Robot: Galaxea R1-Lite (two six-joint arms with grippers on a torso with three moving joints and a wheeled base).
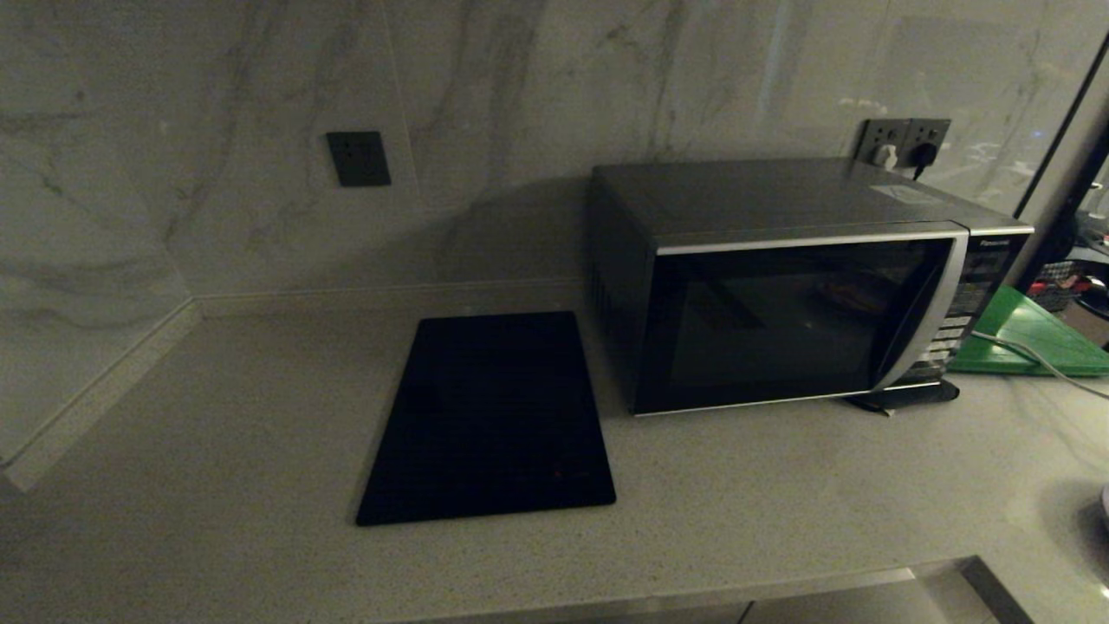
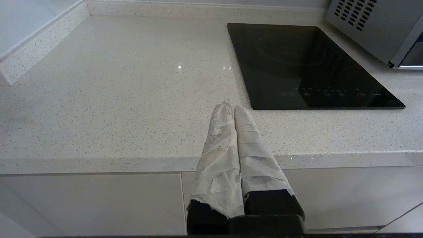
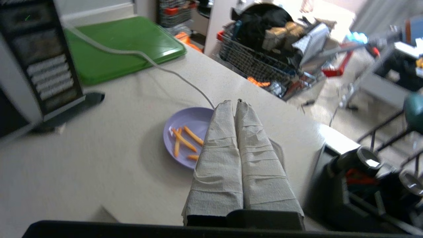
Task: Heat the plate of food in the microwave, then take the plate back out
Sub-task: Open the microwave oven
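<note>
The microwave (image 1: 793, 295) stands at the back right of the counter with its dark glass door closed; its button panel (image 3: 46, 74) shows in the right wrist view. The plate of food (image 3: 185, 137), pale lavender with a few orange sticks, lies on the counter to the right of the microwave and shows in the right wrist view, with a sliver of its rim at the head view's right edge. My right gripper (image 3: 235, 102) hovers above the plate's far side, tape-wrapped fingers pressed together, holding nothing. My left gripper (image 2: 230, 106) is shut and empty over the counter's front edge, just short of the black cooktop. Neither gripper appears in the head view.
A flat black cooktop (image 1: 489, 416) lies left of the microwave. A green board (image 1: 1031, 334) sits right of it with a grey cable (image 3: 138, 54) running across. Past the counter's right edge are a wire basket (image 3: 261, 62) and other clutter.
</note>
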